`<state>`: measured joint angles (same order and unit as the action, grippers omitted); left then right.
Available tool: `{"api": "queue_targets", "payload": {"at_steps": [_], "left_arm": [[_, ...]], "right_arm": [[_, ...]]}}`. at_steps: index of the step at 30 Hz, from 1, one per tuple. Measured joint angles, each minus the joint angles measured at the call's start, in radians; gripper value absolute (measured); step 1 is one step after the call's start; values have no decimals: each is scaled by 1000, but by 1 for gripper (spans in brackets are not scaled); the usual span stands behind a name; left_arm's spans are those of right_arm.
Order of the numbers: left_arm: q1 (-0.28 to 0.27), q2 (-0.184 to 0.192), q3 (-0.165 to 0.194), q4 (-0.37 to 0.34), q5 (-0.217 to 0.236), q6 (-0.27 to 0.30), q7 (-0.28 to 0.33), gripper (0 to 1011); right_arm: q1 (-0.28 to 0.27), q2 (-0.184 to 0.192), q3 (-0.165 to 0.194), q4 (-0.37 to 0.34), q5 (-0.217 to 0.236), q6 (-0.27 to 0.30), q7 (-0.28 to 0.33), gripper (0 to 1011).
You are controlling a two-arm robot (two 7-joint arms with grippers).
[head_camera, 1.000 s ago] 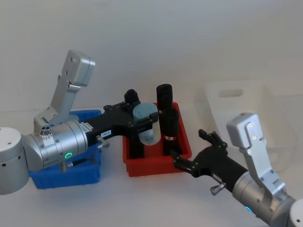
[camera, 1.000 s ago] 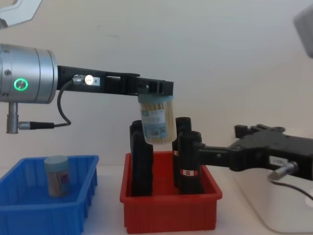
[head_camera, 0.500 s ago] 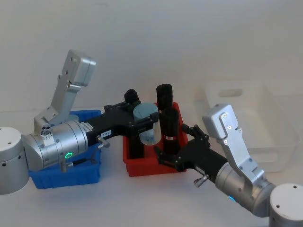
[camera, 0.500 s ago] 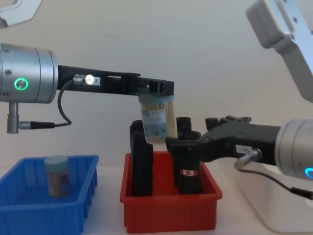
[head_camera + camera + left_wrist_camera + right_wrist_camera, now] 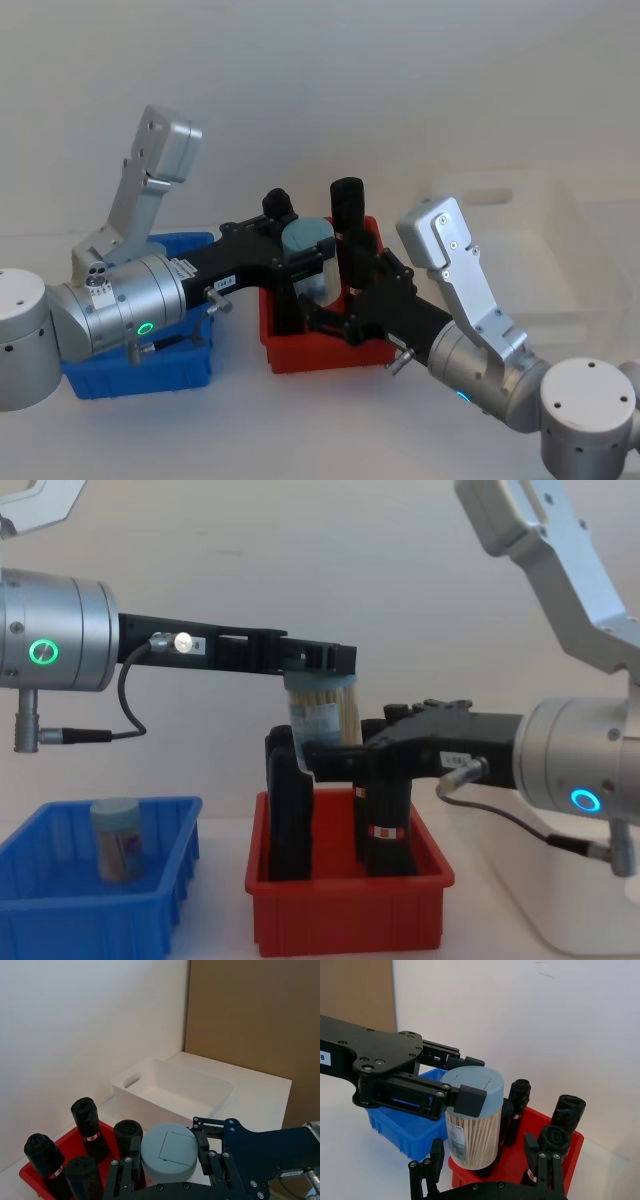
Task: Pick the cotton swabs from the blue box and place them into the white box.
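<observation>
white worktop (image 5: 300,420): left hand (image 5: 320,660) grips the cotton swabs jar (image 5: 322,720) above the red bin (image 5: 350,910), right hand (image 5: 487,1160) open just beside it.

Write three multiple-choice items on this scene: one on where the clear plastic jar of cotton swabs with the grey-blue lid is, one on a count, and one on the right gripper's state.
1. Relative to the red plastic bin, the clear, grey-blue-lidded jar of cotton swabs in the left gripper is:
A. standing on its floor
B. held in the air above it
C. lying outside it

2. Black cylinders with red-white labels in that bin number:
A. two
B. four
C. six

3. The right gripper is:
A. shut on the jar
B. shut on a black cylinder
C. open

Answers:
1 B: the chest view shows the jar hanging from the left gripper, over the bin.
2 B: the left wrist view shows four black tops.
3 C: the right wrist view shows its fingers spread apart, one on either side of the jar's base.
</observation>
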<state>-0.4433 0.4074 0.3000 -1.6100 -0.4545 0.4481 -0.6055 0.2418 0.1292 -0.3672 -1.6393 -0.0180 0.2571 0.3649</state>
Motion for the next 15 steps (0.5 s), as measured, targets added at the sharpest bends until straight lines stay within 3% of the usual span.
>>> {"api": "queue_targets", "payload": {"at_steps": [9, 15], "left_arm": [[0, 0, 0, 0, 0, 0, 0, 661], [0, 0, 0, 0, 0, 0, 0, 661]], "right_arm": [[33, -23, -7, 40, -1, 5, 19, 991], [53, -36, -10, 68, 4, 7, 34, 850]]}}
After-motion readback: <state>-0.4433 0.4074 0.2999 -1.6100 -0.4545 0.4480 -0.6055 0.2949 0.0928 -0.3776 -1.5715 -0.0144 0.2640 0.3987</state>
